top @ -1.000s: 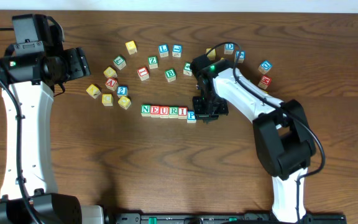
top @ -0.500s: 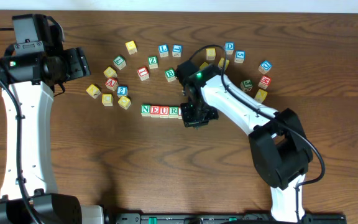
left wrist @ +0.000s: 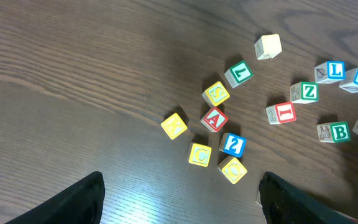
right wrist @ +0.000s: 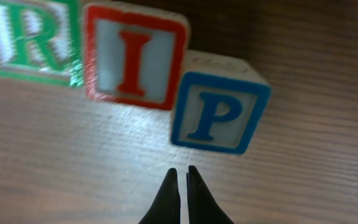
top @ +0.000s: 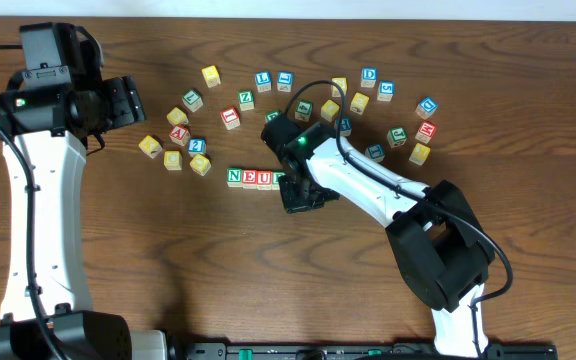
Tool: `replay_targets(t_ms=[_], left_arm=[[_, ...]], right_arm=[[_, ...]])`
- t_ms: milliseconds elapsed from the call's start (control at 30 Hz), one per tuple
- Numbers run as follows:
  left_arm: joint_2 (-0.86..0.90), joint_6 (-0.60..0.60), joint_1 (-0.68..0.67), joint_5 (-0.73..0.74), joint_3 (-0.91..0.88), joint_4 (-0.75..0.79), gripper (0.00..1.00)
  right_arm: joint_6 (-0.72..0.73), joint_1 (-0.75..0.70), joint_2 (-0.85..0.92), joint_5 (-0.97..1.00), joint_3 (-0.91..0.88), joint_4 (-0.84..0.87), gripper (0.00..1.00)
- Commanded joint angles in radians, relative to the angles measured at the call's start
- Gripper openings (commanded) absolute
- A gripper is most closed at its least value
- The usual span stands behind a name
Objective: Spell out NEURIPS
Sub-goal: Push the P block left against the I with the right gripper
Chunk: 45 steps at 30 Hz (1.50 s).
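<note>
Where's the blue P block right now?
In the right wrist view, the blue P block sits just right of the red I block, set slightly lower than it.

Letter cubes (top: 249, 178) in row, P cube (right wrist: 219, 112) offset

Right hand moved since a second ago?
Yes. In the overhead view, the right hand slid left, closer to the N cube.

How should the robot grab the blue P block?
Probably from straight above, pinching the blue P block by its near and far sides. Both look bare, while its left side crowds the red I block. The right end effector is shut and must open first.
</note>
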Motion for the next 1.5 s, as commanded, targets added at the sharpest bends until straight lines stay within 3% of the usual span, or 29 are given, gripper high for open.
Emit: replay_targets(t_ms=[0, 1467], left_arm=[[0.003, -0.009, 0.001, 0.001, 0.018, 0.001, 0.79], [0.003, -0.009, 0.001, 0.001, 0.018, 0.001, 0.79]], right_arm=[[0.039, 0.003, -0.024, 0.057, -0.014, 0.014, 0.01], [0.06, -0.009, -0.023, 0.122, -0.01, 0.097, 0.01]])
